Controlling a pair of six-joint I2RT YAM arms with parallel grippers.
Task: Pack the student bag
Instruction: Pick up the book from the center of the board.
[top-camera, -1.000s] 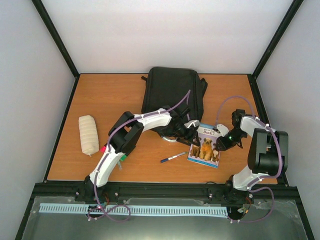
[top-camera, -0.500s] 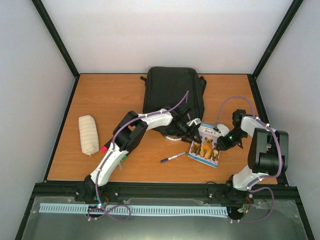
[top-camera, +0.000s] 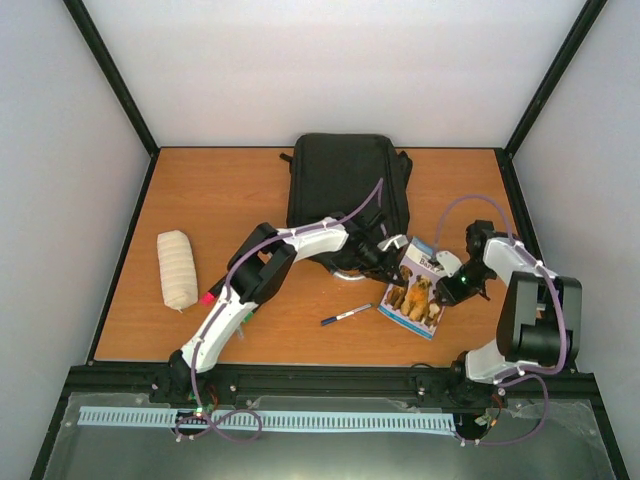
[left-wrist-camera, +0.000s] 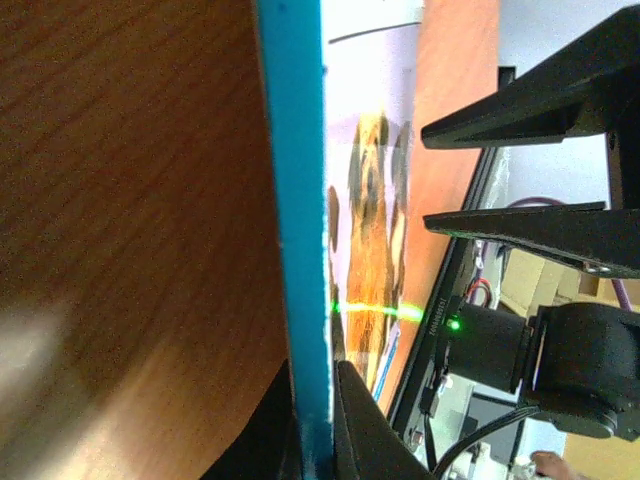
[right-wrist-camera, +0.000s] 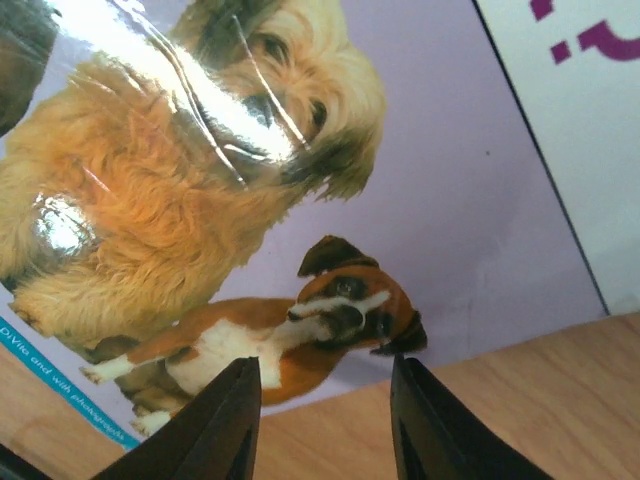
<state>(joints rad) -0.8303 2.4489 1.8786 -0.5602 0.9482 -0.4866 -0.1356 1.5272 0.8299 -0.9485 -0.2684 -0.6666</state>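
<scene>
On the desk (top-camera: 250, 180), the student bag (top-camera: 345, 185) lies far centre; we see nothing packed yet and judge the task barely begun. The dog picture book (top-camera: 415, 295), just near-right of the bag, has one edge clenched in the jaws of the left gripper (left-wrist-camera: 316, 400). The right gripper (right-wrist-camera: 325, 370) hovers over its cover, jaws released. The white cloth roll (top-camera: 177, 268), left, and the pen (top-camera: 347, 315) remain on the desk.
</scene>
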